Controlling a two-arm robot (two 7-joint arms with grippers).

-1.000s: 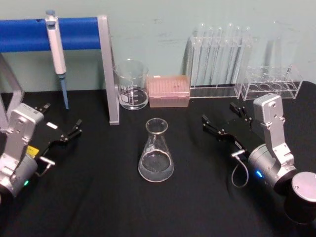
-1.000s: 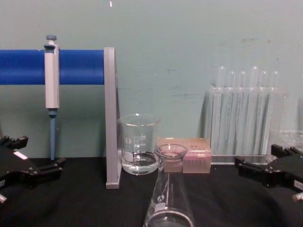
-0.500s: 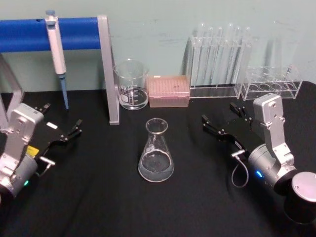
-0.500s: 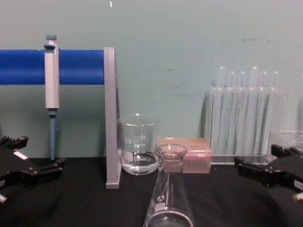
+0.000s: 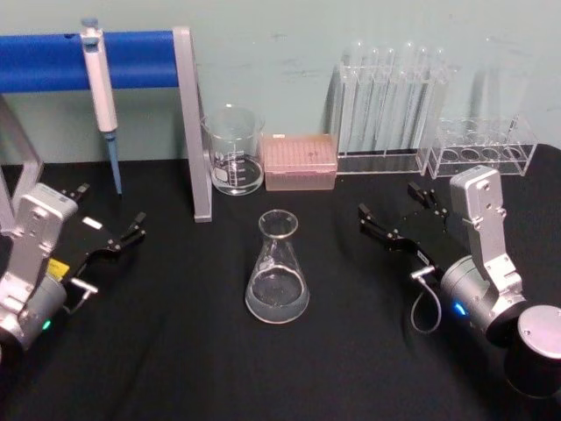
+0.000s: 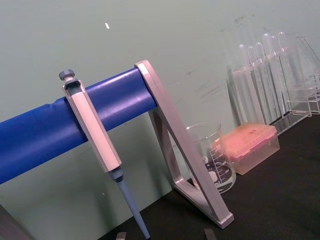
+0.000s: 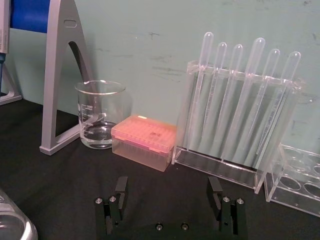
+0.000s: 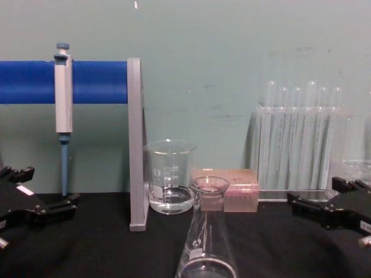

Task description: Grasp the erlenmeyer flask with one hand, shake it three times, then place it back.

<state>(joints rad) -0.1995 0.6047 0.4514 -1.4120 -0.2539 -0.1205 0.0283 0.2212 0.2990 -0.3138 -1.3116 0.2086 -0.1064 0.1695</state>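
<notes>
Chg. log, 1.0 s span: none visible. Erlenmeyer flask (image 5: 277, 268) same spot, upright on desk (image 5: 175, 351). Left gripper (image 5: 112, 221) and right gripper (image 5: 393, 210) same pose, jaws apart as before, both clear of flask.

Two silver-grey arms with rounded joint housings, each with a small blue-green light. Black flat-fingered left gripper (image 5: 110, 230) with white sticker, yellow label below. Right gripper (image 5: 394, 215) black, visible screws, thin grey cable loop.
</notes>
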